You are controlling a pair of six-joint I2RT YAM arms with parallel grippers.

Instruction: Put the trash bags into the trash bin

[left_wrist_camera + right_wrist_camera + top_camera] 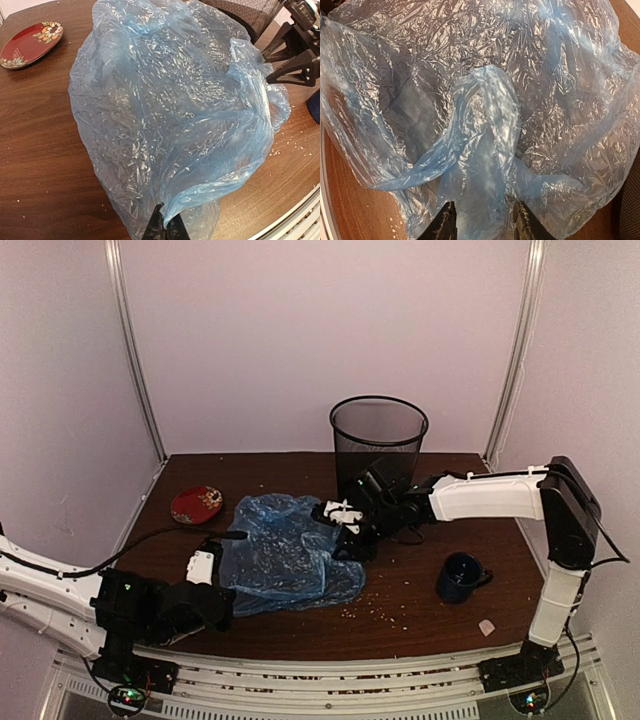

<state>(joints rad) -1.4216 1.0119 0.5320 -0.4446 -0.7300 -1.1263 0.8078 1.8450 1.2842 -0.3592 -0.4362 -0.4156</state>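
Observation:
The light-blue trash bag [285, 555] lies crumpled on the dark wooden table, in front and to the left of the black wire-mesh trash bin [378, 445]. My left gripper [165, 225] is shut on the bag's near edge [170, 110], pinching a thin fold. From above, this gripper [222, 578] sits at the bag's left front side. My right gripper [482, 225] is at the bag's right edge, its fingers apart with a raised fold of film [485, 100] standing loosely between them. From above, it [348, 543] hangs just in front of the bin.
A red patterned plate [196, 504] lies at the back left. A dark blue mug [462, 577] stands right of the bag. Crumbs [385, 610] are scattered near the front, and a small white scrap [487, 627] lies at the front right.

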